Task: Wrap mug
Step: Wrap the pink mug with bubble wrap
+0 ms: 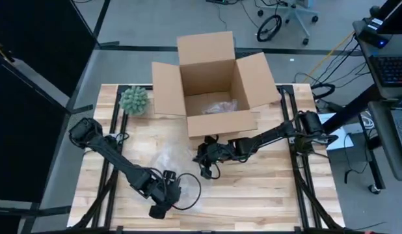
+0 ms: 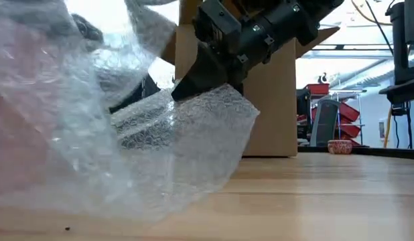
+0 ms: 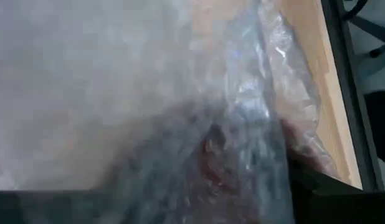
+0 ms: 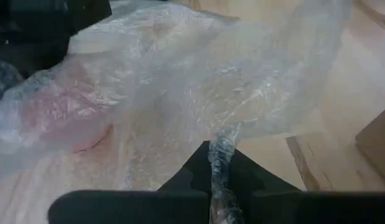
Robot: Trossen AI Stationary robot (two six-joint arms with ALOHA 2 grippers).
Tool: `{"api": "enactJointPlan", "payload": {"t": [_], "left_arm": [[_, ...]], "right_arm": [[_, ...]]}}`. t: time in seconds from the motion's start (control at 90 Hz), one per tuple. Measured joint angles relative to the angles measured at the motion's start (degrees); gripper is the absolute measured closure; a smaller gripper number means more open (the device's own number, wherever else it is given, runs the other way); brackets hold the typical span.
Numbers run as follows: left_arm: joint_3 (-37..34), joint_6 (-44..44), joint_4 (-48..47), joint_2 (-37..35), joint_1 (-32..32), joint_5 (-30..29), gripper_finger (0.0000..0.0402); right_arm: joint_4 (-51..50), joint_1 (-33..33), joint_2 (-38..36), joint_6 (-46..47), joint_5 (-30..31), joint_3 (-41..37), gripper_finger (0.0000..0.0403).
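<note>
A clear bubble wrap sheet (image 1: 168, 159) lies crumpled on the wooden table (image 1: 266, 188), between my two grippers. A reddish mug (image 4: 74, 121) shows blurred through the wrap, and it also shows as a pink shape (image 2: 19, 140) in the low view. My right gripper (image 1: 204, 162) is at the wrap's right side, shut on it. My left gripper (image 1: 163, 198) sits at the wrap's near side, close to the table's near edge. The wrap fills the left wrist view and hides that gripper's tips. My right gripper pinches a bunched edge of the bubble wrap (image 4: 218, 146) between its two fingers. It comes slanting down from the table's right side. That edge is raised off the table (image 2: 214, 100). The sheet drapes slack from it down toward the left and over the mug.
An open cardboard box (image 1: 211, 78) stands at the table's far edge with some plastic inside. A green spiky ball (image 1: 134, 99) sits at the far left. Bare wood lies to the right of the wrap and along the near right edge.
</note>
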Motion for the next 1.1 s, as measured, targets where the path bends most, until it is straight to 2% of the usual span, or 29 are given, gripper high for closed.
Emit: {"api": "enactJointPlan", "payload": {"t": [0.389, 0.667, 1.1], "left_arm": [[3.30, -0.86, -3.19, -2.34, -0.26, 0.08, 0.0215], [5.64, -3.39, -12.35, -2.23, -0.49, -0.15, 0.0215], [12.92, -1.97, -19.83, -2.29, -0.56, -2.56, 0.0215]], "right_arm": [[0.00, 0.09, 0.00, 0.44, -0.03, 0.00, 0.0403], [0.00, 0.26, 0.00, 0.44, -0.03, 0.00, 0.0403], [0.00, 0.26, 0.00, 0.44, -0.03, 0.00, 0.0403]]}}
